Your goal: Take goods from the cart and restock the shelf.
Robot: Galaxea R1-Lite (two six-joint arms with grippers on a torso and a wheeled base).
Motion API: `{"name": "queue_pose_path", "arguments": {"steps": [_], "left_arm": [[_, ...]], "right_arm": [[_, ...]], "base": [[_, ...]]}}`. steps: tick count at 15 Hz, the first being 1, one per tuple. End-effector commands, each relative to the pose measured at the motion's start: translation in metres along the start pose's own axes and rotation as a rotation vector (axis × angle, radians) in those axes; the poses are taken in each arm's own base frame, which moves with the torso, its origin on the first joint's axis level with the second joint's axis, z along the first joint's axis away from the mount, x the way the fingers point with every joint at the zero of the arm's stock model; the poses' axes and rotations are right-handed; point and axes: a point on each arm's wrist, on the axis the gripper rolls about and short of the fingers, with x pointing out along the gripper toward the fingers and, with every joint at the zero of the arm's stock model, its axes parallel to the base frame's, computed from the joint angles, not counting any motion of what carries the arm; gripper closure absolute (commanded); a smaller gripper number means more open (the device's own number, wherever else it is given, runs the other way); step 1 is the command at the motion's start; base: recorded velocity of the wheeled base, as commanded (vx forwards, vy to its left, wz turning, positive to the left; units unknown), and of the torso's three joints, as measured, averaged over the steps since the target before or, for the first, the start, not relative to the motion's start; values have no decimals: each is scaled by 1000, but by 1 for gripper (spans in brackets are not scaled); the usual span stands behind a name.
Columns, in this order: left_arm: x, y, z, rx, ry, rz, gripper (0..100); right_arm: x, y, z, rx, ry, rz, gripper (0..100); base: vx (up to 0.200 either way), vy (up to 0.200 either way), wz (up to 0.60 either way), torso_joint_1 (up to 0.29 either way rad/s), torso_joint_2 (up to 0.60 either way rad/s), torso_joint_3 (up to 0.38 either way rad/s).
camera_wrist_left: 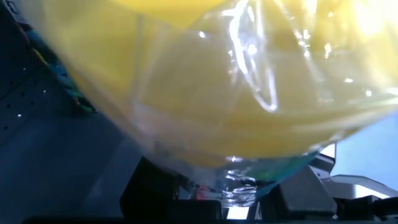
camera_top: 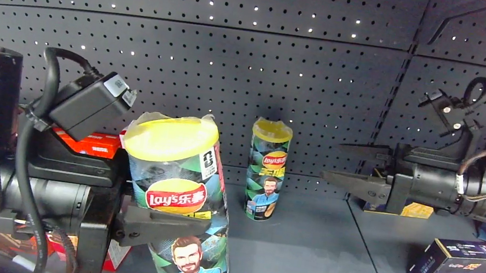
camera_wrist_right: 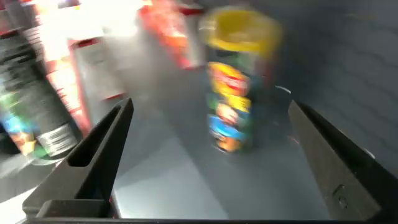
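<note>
My left gripper [camera_top: 165, 227] is shut on a tall chip can [camera_top: 178, 203] with a yellow lid, held upright over the front of the grey shelf [camera_top: 301, 266]. The can's yellow lid [camera_wrist_left: 249, 81] presses close to the left wrist camera. A second, matching chip can [camera_top: 266, 170] stands upright near the pegboard at the shelf's back. My right gripper [camera_top: 347, 164] hovers open to the right of that can, apart from it. Between its fingers [camera_wrist_right: 99, 149] the standing can [camera_wrist_right: 236, 81] appears ahead.
Red boxes [camera_top: 96, 143] sit behind my left arm at the shelf's left. A dark blue and yellow box [camera_top: 465, 269] lies on the neighbouring shelf section at right, another yellow box [camera_top: 416, 210] behind the right gripper. A perforated back panel [camera_top: 233, 69] closes the rear.
</note>
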Motion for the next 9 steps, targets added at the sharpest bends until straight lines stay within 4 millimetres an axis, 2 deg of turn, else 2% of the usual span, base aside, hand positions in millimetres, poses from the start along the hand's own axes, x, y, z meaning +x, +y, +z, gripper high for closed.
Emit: {"name": "queue_pose_path", "arguments": {"steps": [1, 7, 9], "left_arm": [[1, 1, -1, -5, 5, 0, 100], [1, 1, 0, -1, 1, 0, 100], [0, 1, 2, 4, -5, 1, 100]], "right_arm": [[22, -18, -20, 15, 27, 40, 0], [43, -34, -23, -6, -7, 132, 0], [50, -39, -30, 9, 10, 129, 0]], "base": [[0, 0, 0, 0, 0, 0], [0, 0, 0, 0, 0, 0], [0, 0, 0, 0, 0, 0]]}}
